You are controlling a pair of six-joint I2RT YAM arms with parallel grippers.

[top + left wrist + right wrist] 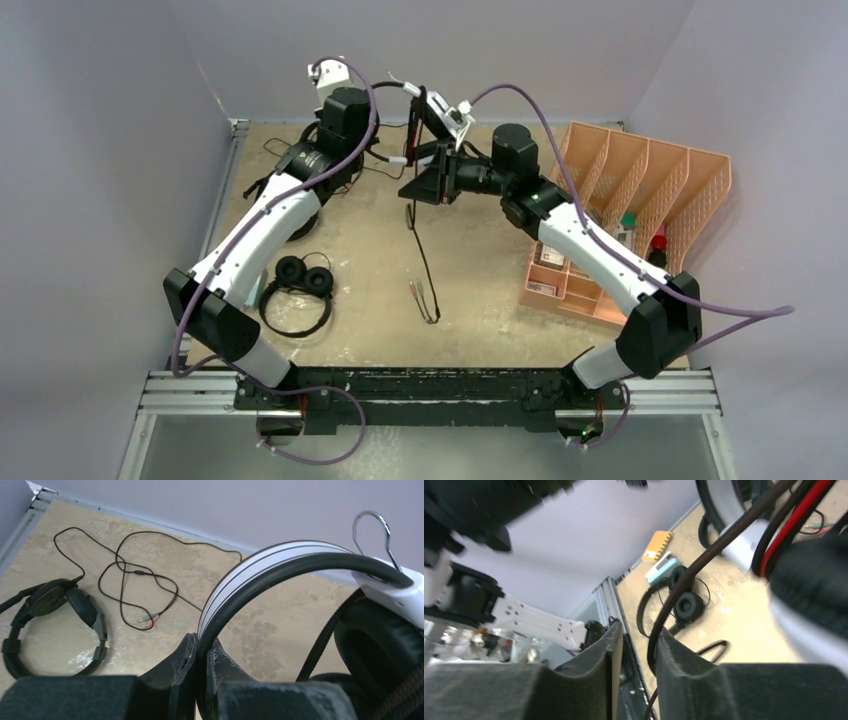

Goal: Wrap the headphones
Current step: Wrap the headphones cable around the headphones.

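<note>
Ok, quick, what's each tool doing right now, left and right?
Left tool: closed on the headband of the white-and-black headphones.
Right tool: slightly open, a dark cable passing between its fingers.

Small headphones (298, 287) left; file rack (650, 185) right; cable (426, 270) between

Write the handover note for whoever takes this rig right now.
Left gripper: jaws shut on the headband of the white-and-black headphones, held above the table.
Right gripper: jaws open, that pair's cable running loose between them, plug end trailing on the table.
Small black pair and larger black pair lie on the table; the larger pair's cable sprawls loose.
Done: the held pair's cable partly wound around it. Left: finish winding that cable, then wind the other two.
</note>
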